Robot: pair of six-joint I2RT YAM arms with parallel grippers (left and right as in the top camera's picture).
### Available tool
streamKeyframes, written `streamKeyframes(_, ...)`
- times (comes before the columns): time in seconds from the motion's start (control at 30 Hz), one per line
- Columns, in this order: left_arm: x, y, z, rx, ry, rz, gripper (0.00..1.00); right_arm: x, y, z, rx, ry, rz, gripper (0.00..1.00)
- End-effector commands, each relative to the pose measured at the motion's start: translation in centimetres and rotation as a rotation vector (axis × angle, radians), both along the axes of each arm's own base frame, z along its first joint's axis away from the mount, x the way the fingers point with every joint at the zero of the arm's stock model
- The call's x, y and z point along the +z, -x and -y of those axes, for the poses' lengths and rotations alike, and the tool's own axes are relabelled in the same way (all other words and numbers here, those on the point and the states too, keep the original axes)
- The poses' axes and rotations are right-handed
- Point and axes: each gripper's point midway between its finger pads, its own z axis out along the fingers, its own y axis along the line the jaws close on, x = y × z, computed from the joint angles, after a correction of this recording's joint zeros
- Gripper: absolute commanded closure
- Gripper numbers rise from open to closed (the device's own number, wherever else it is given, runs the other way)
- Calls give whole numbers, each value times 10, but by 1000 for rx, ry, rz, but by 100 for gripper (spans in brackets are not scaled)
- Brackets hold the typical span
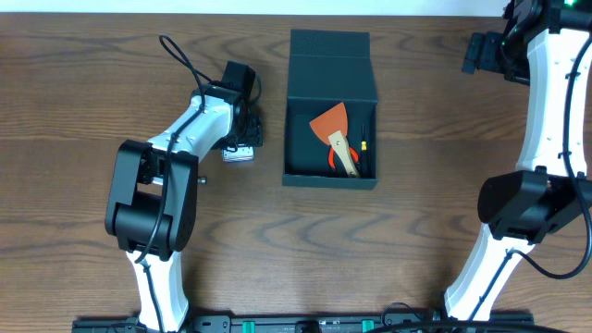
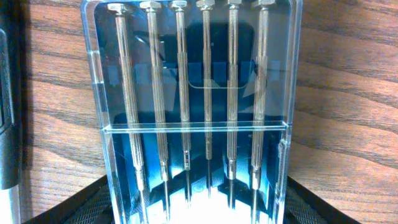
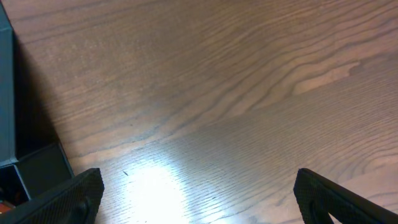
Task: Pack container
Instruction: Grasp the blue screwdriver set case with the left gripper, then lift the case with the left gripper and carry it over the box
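Observation:
The dark teal container (image 1: 330, 181) stands open at the table's middle, its flap lid folded back. Inside lie an orange scraper (image 1: 333, 124) with a wooden handle and a small black screwdriver (image 1: 363, 139). My left gripper (image 1: 239, 148) is left of the container, over a clear plastic case of several precision screwdrivers (image 2: 196, 93) that lies on the wood. Its fingers (image 2: 196, 214) press against both long sides of the case. My right gripper (image 1: 477, 54) is at the far right, open wide (image 3: 199, 199) over bare table, holding nothing.
The container's side wall (image 3: 5, 93) shows at the left edge of the right wrist view. Both arm bases stand at the table's near edge. The table is brown wood.

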Motion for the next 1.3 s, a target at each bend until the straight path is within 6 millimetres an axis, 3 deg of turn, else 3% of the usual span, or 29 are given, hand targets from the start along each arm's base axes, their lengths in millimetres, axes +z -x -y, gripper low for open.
streamKeyframes(0.0, -2, -3, -2, 0, -9, -3, 28, 9, 0, 2, -16, 8, 25, 1)
streamKeyframes(0.77, 2, -4, -2, 0, -8, 7, 50, 9, 0, 2, -17, 7, 25, 1)
streamKeyframes(1.27, 57, -19, 1, 0, 27, 150, 50, 9, 0, 2, -17, 7, 25, 1)
